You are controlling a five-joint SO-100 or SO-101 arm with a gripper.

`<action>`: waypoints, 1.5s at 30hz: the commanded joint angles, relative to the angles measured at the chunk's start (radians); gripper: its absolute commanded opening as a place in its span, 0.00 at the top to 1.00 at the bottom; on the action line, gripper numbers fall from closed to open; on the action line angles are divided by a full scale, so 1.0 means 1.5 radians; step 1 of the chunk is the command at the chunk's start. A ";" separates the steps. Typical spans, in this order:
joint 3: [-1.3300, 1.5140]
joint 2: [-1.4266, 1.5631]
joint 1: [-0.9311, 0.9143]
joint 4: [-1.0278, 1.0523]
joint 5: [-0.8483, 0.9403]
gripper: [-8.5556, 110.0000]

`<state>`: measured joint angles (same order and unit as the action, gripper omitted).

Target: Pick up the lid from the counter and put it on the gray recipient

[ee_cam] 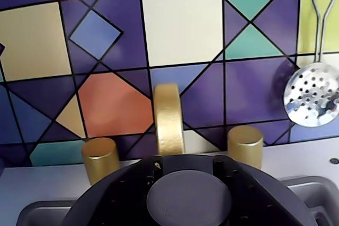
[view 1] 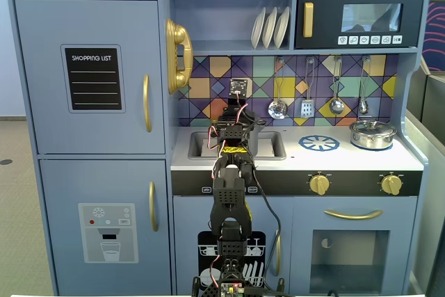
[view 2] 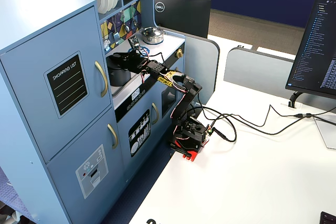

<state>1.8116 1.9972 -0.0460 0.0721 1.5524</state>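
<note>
My gripper (view 2: pixel 119 59) is reaching out over the sink (view 1: pixel 272 145) of the toy kitchen. I cannot tell how wide my jaws are standing or whether they are gripping anything, since in both fixed views my own arm is covering them.

In the wrist view a dark-gray round shape is filling the bottom edge. The flat circle in its middle looks like the lid (ee_cam: pixel 189 198) with its knob. It is lying directly below my camera, between the two side walls of the sink. Whether it is sitting on the pot or hanging in my fingers, I cannot tell.

The gray recipient (view 2: pixel 117 75) is standing upright inside the sink, right under my gripper. Its contents are hidden.

Just behind it the gold faucet (ee_cam: pixel 169 118) is rising between two gold tap knobs. On the tiled wall behind them, to the right, a perforated ladle (ee_cam: pixel 312 98) is hanging.

Farther right on the counter, a shiny silver pot (view 1: pixel 373 133) with its lid on is sitting beside the blue-and-white burner print (view 1: pixel 319 143). On the far shelf above, white plates (view 1: pixel 270 27) are standing on edge.
</note>
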 commanded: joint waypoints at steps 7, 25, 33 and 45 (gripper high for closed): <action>-0.007 -0.001 -0.007 -0.032 0.001 0.93; 0.030 0.026 -0.024 0.022 0.014 0.65; 0.000 0.064 -0.045 0.030 0.022 0.55; 0.087 0.524 0.020 0.557 0.001 0.68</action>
<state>1.9328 2.5433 -0.0353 0.7179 1.5739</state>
